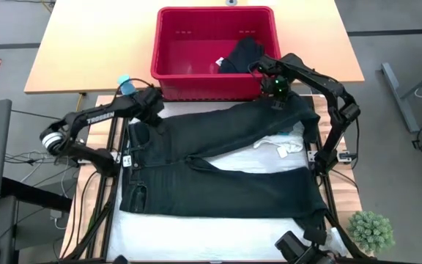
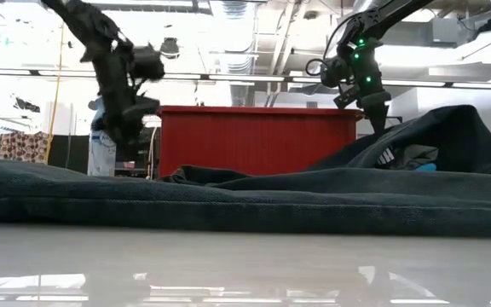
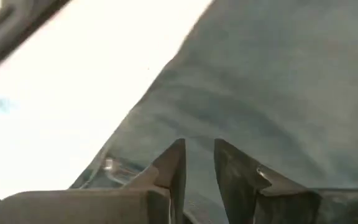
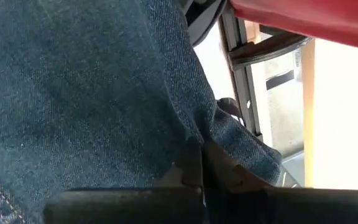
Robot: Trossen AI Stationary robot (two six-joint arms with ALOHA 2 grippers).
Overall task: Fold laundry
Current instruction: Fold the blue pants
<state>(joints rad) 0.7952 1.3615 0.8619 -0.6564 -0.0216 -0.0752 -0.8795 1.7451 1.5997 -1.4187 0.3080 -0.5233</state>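
Note:
Long black trousers (image 1: pixel 211 165) lie spread on the table, waist at the left, both legs running toward the right. My right gripper (image 1: pixel 277 94) is shut on the far leg near its end, beside the red basket (image 1: pixel 215 51). My left gripper (image 1: pixel 154 104) hovers above the waist's far corner (image 3: pixel 241 81), its fingers a narrow gap apart with nothing between them. A white garment (image 1: pixel 280 143) lies partly under the far leg. A black garment (image 1: pixel 242 55) lies in the basket. My right gripper pinches a fold of the far trouser leg's denim (image 4: pixel 211 134) between its two fingers, near the leg's hem end. The fingers come from above, pointing steeply down. The cloth rises to the fingertips (image 2: pixel 378 126), and the rest of the leg lies on the table.
The red basket stands at the table's far edge, just behind both grippers. A teal-topped object (image 1: pixel 125 83) stands at the far left near my left arm. A small green plant (image 1: pixel 372 231) is at the near right. Bare white tabletop (image 1: pixel 196 235) shows along the near edge.

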